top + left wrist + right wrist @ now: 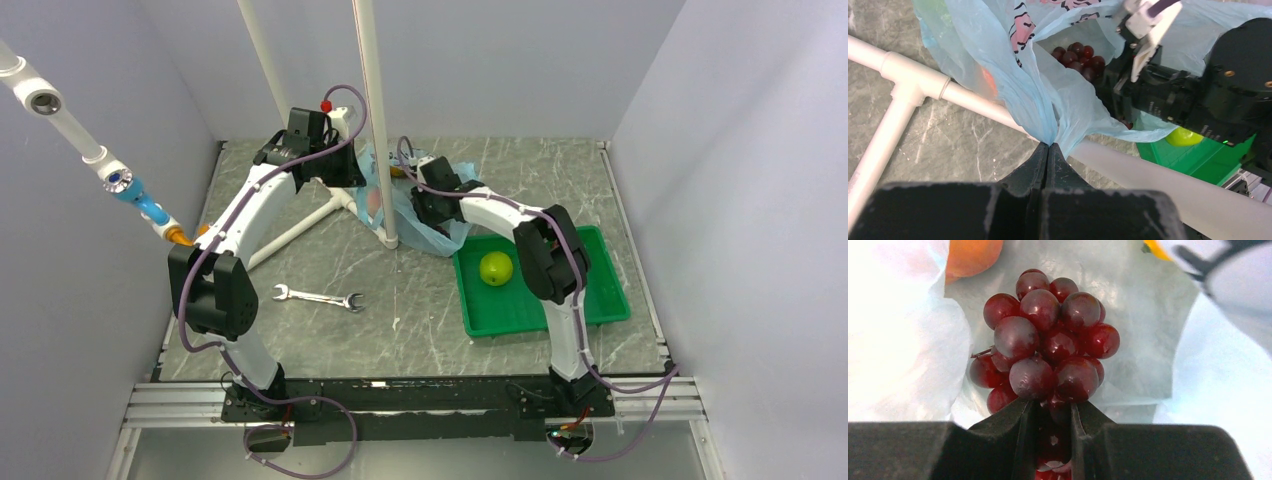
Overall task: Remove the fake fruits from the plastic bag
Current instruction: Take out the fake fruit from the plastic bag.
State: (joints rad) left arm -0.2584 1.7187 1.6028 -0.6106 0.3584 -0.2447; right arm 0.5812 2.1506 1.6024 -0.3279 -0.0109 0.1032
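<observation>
The light-blue plastic bag (420, 215) lies at the back middle of the table, against a white post. My left gripper (1049, 148) is shut on a fold of the bag (1023, 85) and holds it up. My right gripper (1050, 407) reaches into the bag's mouth and is shut on the dark red grape bunch (1045, 345), which also shows in the left wrist view (1079, 59). An orange-toned fruit (970, 255) lies deeper in the bag. A green apple (496, 268) sits in the green tray (590, 300).
A white pipe frame (903, 95) runs under the bag, with an upright post (375, 120) beside it. A silver wrench (318, 297) lies on the table left of the tray. Grey walls close in the sides.
</observation>
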